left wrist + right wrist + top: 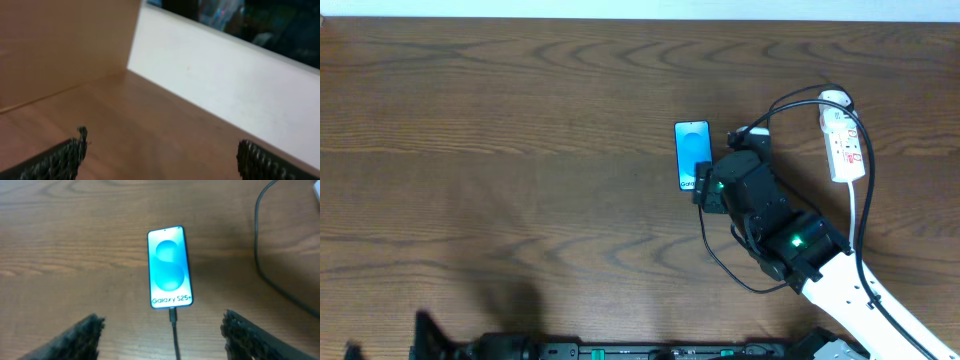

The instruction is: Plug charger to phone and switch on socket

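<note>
The phone (692, 155) lies flat on the wooden table, blue screen up, and sits mid-frame in the right wrist view (170, 267). The charger's black plug tip (173, 314) meets the phone's lower edge, and its thin cable (176, 342) runs back between my fingers. My right gripper (162, 322) hovers just behind the phone's lower end (703, 185), open, its jaws wide on either side of the cable without touching it. The white socket (842, 140) lies to the right, beyond the arm. My left gripper (162, 150) is open over bare wood, holding nothing.
The charger cable (790, 100) loops from the socket's far end round behind my right arm. The socket's white cord (855, 215) trails toward the front right. A pale board (225, 75) stands ahead of the left gripper. The left arm's base (425, 335) sits front left.
</note>
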Action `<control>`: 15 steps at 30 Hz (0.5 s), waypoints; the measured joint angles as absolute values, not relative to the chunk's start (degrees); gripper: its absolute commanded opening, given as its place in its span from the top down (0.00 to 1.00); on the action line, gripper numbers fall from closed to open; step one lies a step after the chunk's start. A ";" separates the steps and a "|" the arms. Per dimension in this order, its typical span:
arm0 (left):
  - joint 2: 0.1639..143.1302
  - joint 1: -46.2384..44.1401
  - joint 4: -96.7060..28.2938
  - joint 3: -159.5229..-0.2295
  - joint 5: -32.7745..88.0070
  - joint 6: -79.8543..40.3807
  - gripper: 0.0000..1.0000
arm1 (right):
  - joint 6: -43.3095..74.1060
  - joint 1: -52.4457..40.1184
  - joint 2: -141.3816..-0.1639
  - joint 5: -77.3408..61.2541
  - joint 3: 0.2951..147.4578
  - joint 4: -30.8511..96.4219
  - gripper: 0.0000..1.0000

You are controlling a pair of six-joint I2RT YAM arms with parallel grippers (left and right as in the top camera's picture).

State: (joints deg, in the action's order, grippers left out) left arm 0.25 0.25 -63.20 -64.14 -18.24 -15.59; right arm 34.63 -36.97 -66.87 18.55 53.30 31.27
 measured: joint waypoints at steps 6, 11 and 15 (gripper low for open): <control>0.45 0.25 -49.25 -47.11 -11.94 -15.57 0.02 | 34.59 -34.17 -66.15 18.22 54.11 37.87 0.99; 0.40 0.25 -37.43 -35.38 -5.74 -15.62 0.02 | 34.74 -29.65 -65.39 18.20 59.81 45.76 0.99; 0.58 0.25 -30.81 -28.51 -1.80 -15.59 0.02 | 34.98 -26.30 -64.88 18.17 63.44 49.52 0.99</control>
